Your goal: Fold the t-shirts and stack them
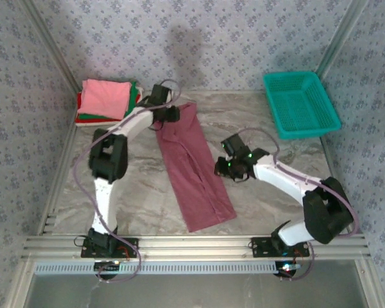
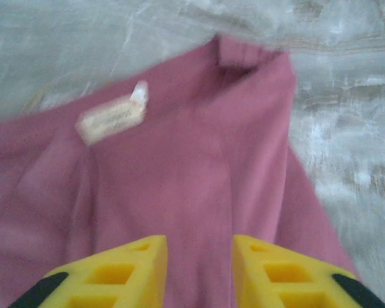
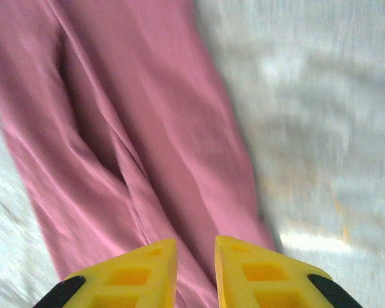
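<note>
Left gripper (image 2: 199, 253): jaws part open, nothing held, poised over collar end of maroon tee (image 1: 192, 167). Right gripper (image 3: 196, 250): jaws narrowly parted, nothing held, over tee's right edge, mid-length. Tee laid flat as long strip left of teal basket (image 1: 292, 74); folded stack (image 1: 106, 99) farther left of basket. Risks judged: only top layer pinched, lengthwise fold pulled open; ends lifted unevenly, strip skewed, wrinkles folded in.
</note>
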